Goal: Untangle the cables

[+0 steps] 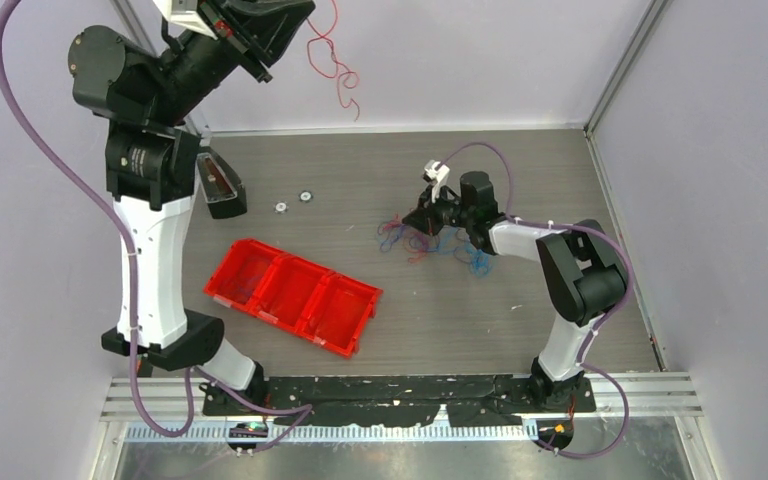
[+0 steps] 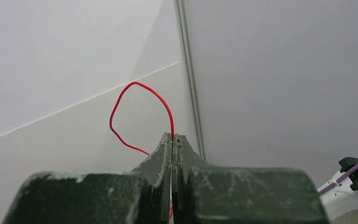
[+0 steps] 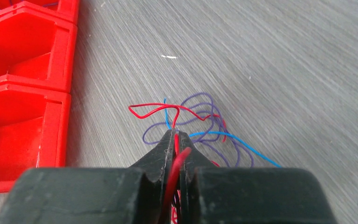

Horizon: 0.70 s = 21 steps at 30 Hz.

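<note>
My left gripper (image 2: 173, 136) is raised high near the back wall and is shut on a thin red cable (image 2: 135, 85), which loops above the fingertips. In the top view that red cable (image 1: 336, 62) dangles in curls from the top edge. A tangle of red, blue and purple cables (image 1: 442, 246) lies on the table right of centre. My right gripper (image 3: 175, 134) is down at this tangle, shut on a red strand (image 3: 154, 108) that runs between its fingers. Purple loops (image 3: 200, 100) and a blue strand (image 3: 243, 143) lie just beyond its tips. The right gripper (image 1: 413, 219) sits at the tangle's left side.
A red three-compartment bin (image 1: 295, 295) lies slanted at the table's centre left; its wall (image 3: 51, 70) is close to the left of my right gripper. Two small rings (image 1: 281, 207) lie behind the bin. A dark box (image 1: 222, 186) sits beside the left arm.
</note>
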{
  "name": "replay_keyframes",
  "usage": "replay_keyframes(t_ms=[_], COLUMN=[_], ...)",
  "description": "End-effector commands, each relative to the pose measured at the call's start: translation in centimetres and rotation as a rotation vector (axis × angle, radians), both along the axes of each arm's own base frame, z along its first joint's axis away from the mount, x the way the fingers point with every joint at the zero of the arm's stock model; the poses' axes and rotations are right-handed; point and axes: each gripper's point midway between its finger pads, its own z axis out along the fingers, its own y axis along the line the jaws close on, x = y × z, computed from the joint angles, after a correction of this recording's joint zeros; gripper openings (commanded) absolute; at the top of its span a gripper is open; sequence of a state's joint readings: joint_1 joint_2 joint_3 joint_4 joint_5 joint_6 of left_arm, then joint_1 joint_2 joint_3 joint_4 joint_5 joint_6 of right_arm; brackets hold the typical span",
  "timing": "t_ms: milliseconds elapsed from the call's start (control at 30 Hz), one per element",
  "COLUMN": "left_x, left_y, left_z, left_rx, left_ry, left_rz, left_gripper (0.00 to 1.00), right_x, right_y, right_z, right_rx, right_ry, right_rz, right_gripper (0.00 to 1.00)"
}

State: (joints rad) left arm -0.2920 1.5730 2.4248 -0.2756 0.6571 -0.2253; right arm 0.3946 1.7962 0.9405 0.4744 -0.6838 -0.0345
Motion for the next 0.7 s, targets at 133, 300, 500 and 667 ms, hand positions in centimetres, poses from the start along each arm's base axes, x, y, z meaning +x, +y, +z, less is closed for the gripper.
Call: replay_keyframes(t_ms=[133,300,500,667], left_x=[1.0,1.3,-1.5,-4.0], left_y=[2.8,5.8,7.6,8.9], left_z=[-3.1,-10.9,-19.0,-23.0], left_rx=[0.012,0.071,0.148,0.188], left_ry=[0.093,0.285,0.411,0.462], left_rz=[0.126,0.221,0.266,0.326], left_gripper=[0.0,0.0,0.0,0.0], right_x=[-0.1,-0.3,-1.0,-1.3], right_y=[-0.7,-1.2,-2.0,-2.5], right_z=[0.4,2.1,3.0,2.8], right_rx=[-0.03,-0.032,-0.057,-0.086], right_ry=[0.005,-0.012,-0.014,-0.009], right_rz=[0.014,0.017,0.031,0.041], right_gripper=[0.06,0.05,0.05,0.06])
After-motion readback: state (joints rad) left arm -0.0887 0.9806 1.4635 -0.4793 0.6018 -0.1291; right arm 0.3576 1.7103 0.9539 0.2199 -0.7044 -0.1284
